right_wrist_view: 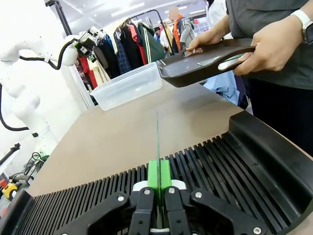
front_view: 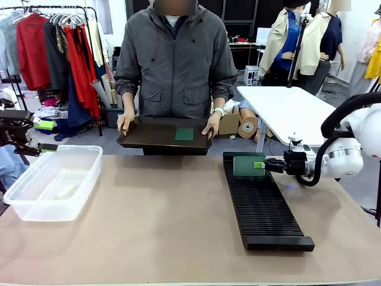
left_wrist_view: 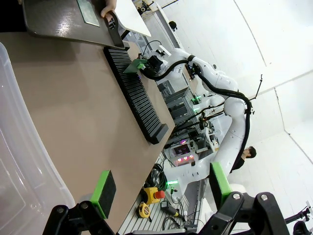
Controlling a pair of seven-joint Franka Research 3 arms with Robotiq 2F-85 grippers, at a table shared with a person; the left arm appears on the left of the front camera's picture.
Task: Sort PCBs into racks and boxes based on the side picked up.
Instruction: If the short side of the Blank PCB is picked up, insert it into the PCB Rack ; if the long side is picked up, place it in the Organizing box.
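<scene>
Desk carries clear box at frame left, black rack centre-right; person at top centre holds tray w/ spare PCB. Right tool pinches second PCB upright at rack's far end; left tool is spread, empty, near box. Likely risk: board lands btwn slots, rides a rib, or tips if let go tilted.

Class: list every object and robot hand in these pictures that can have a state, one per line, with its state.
Held PCB: upright on edge, at the rack's far end.
Right hand: shut on it.
Left hand: open, empty, near the tub.
Tray PCB: lying flat.
Tray: held level by a person, gripped at both ends.
Rack: lying flat, visible slots empty.
Tub: upright, empty.
</scene>
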